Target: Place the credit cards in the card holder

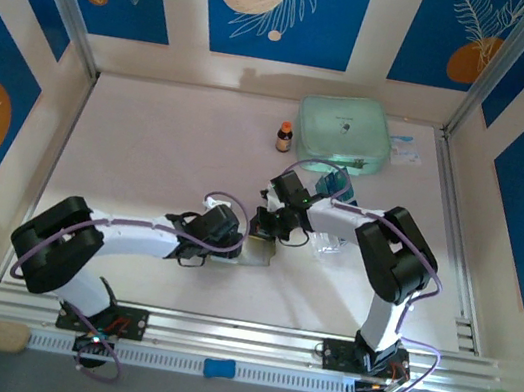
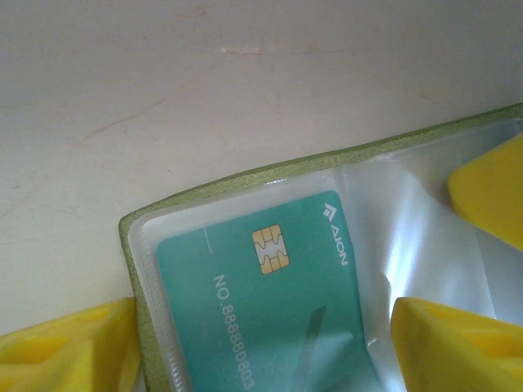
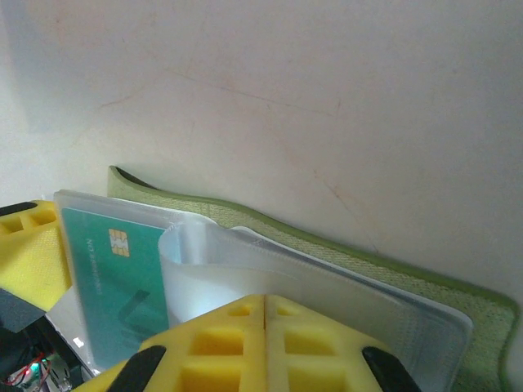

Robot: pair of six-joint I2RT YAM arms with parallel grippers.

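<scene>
Lying open near the middle of the bench [image 1: 151, 136], a little toward its near edge, the olive-green card holder [image 2: 245, 175] showed its pale clear pockets face up. One teal credit card [image 2: 286, 245] sat inside a clear pocket at the holder's corner. Its chip and a printed number were readable through the plastic.

The left claw [image 2: 261, 343] hung over that pocket with its yellow fingers [image 2: 57, 351] spread wide, one at the holder's green edge and the other on the clear plastic past the card. It stood open and gripped nothing.

The right claw [image 3: 265, 327] met the holder from the opposite side. Its two yellow pads were pressed together along a single seam, so it was closed. A clear pocket leaf curled up just in front of it, and I could not tell whether any plastic was pinched between the pads.

Toward the far edge of the bench stood a mint-green zip case [image 1: 344, 134], with a small brown bottle [image 1: 284, 138] just beside it. More teal-blue cards [image 1: 332, 182] lay in front of the case, partly behind the right arm.
</scene>
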